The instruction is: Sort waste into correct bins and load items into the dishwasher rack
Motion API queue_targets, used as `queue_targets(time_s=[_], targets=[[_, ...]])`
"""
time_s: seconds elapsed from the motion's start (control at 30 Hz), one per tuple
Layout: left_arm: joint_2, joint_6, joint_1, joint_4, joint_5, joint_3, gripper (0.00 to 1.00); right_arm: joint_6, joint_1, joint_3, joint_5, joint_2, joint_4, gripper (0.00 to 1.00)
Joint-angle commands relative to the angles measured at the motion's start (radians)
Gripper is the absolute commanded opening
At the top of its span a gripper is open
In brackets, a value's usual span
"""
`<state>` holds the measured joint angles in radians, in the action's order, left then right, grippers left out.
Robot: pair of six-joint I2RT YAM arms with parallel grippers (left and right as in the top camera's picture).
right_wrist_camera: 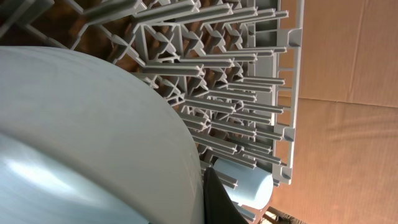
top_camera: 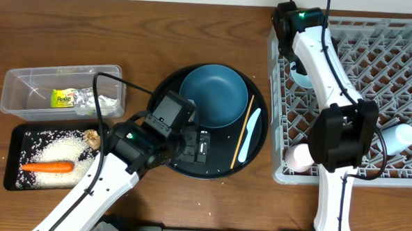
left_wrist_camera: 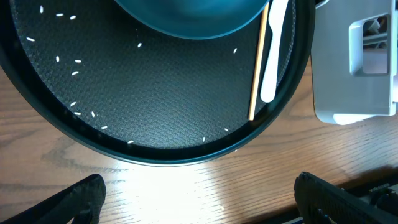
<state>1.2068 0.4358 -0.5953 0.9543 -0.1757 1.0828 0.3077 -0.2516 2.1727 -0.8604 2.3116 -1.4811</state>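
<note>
My left gripper (top_camera: 194,144) (left_wrist_camera: 199,186) is open and empty, well above the round black tray (left_wrist_camera: 37,93). On that tray lie the dark-blue plate (top_camera: 214,95) (left_wrist_camera: 186,18), the chopstick (top_camera: 241,131) (left_wrist_camera: 256,68), the pale-blue utensil (top_camera: 249,135) (left_wrist_camera: 272,56) and loose rice grains (left_wrist_camera: 74,73). My right gripper (right_wrist_camera: 211,193) is shut on the pale-blue bowl (right_wrist_camera: 81,137) (top_camera: 299,78) in the rack's (top_camera: 375,60) far left corner. The light-blue cup (right_wrist_camera: 249,186) (top_camera: 404,134) and pink cup (top_camera: 299,158) lie in the rack.
The clear tub (top_camera: 26,80) holds the yellow-green wrapper (top_camera: 64,97) and crumpled tissue (top_camera: 103,104). The shallow black tray (top_camera: 16,156) holds rice (top_camera: 58,149), the carrot (top_camera: 47,167) and the biscuit (top_camera: 91,137). The rack's corner (left_wrist_camera: 354,62) stands just right of the round tray.
</note>
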Motion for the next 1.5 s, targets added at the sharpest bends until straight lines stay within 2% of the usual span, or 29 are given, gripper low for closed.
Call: queue_targets(time_s=[0.0,0.2,0.47,0.57,0.73,0.8,1.03,1.3,1.37,1.47], targets=[[0.002,-0.021,0.005,0.003,0.012,0.011,0.98,0.015,-0.029,-0.027,0.249,0.049,-0.006,0.01],[0.002,-0.021,0.005,0.003,0.012,0.011,0.98,0.029,-0.024,-0.027,0.262,-0.005,0.008,0.01],[0.002,-0.021,0.005,0.003,0.012,0.011,0.98,0.035,0.020,-0.027,0.354,-0.214,0.038,0.01],[0.002,-0.021,0.005,0.003,0.012,0.011,0.98,0.016,0.063,-0.027,0.525,-0.301,0.043,0.01],[0.002,-0.021,0.005,0.003,0.012,0.011,0.98,-0.151,0.135,-0.027,1.055,-0.414,0.050,0.01],[0.002,-0.021,0.005,0.003,0.012,0.012,0.98,-0.156,0.137,-0.027,1.133,-0.431,0.027,0.01],[0.002,-0.021,0.005,0.003,0.012,0.011,0.98,-0.187,0.076,-0.030,1.120,-0.430,-0.138,0.01],[0.002,-0.021,0.005,0.002,0.013,0.011,0.98,-0.186,0.006,-0.035,1.096,-0.430,-0.192,0.01],[0.002,-0.021,0.005,-0.060,0.031,0.011,0.98,-0.186,0.000,-0.035,1.096,-0.430,-0.201,0.01],[0.002,-0.019,0.005,-0.075,0.028,0.011,0.98,-0.186,-0.007,-0.037,1.096,-0.430,-0.216,0.01]])
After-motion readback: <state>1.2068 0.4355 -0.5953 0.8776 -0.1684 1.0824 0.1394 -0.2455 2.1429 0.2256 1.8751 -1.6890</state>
